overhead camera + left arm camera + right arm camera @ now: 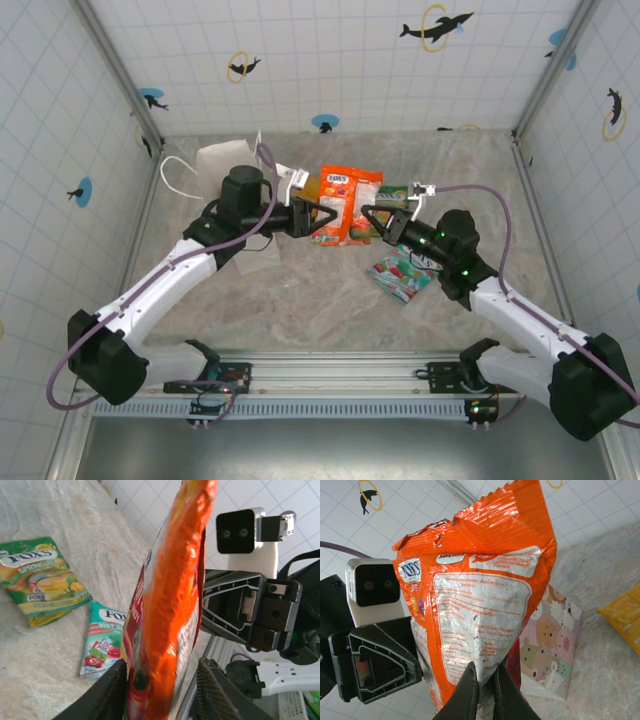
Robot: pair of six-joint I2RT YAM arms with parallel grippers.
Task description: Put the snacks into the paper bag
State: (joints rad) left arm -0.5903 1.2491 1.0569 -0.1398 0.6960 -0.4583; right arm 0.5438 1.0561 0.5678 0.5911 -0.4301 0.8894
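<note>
Your right gripper pinches the light, slippery orange packet by its seam over the desk while the left gripper straddles it narrowly, grip unclear; hold crimped edges, bag at ten o'clock.

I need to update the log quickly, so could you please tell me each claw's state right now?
Left claw: astride the orange snack packet; grip cannot be told.
Right claw: closed on that packet's edge.

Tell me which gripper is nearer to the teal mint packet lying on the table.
Right. The right gripper is just beyond the teal mint packet; the left gripper is farther left, past the orange packet between them.
</note>
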